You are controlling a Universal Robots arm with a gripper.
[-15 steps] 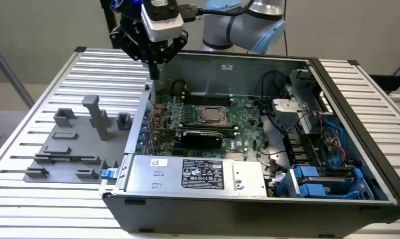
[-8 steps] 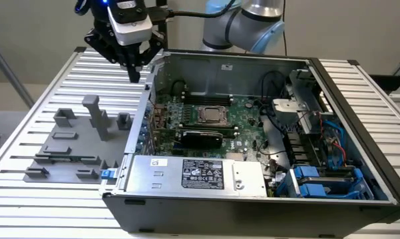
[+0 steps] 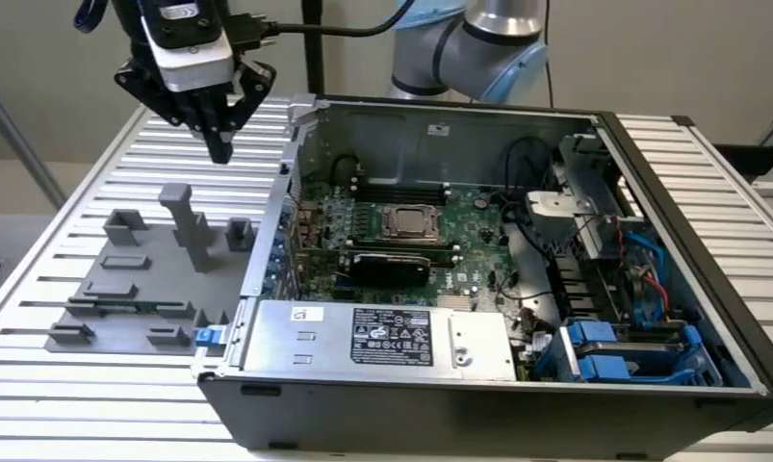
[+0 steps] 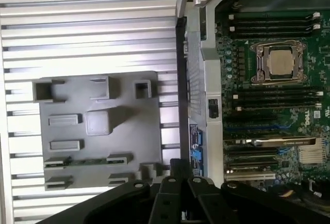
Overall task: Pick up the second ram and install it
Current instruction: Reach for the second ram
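Gripper (image 3: 219,149) well apart from second ram (image 4: 85,161)

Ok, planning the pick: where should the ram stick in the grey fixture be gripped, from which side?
Probably at mid-length, pinching its flat faces, from above: the ram stick seems to stand on edge in the grey fixture, with holders cradling both ends and only the middle free.

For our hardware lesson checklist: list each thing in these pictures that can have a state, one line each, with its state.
computer case: open, inside exposed
second ram: lying in the gray fixture, not picked up
gripper: shut, holding nothing, above the gray fixture
processor: seated in its socket, no cooler on it
expansion card: seated on the motherboard
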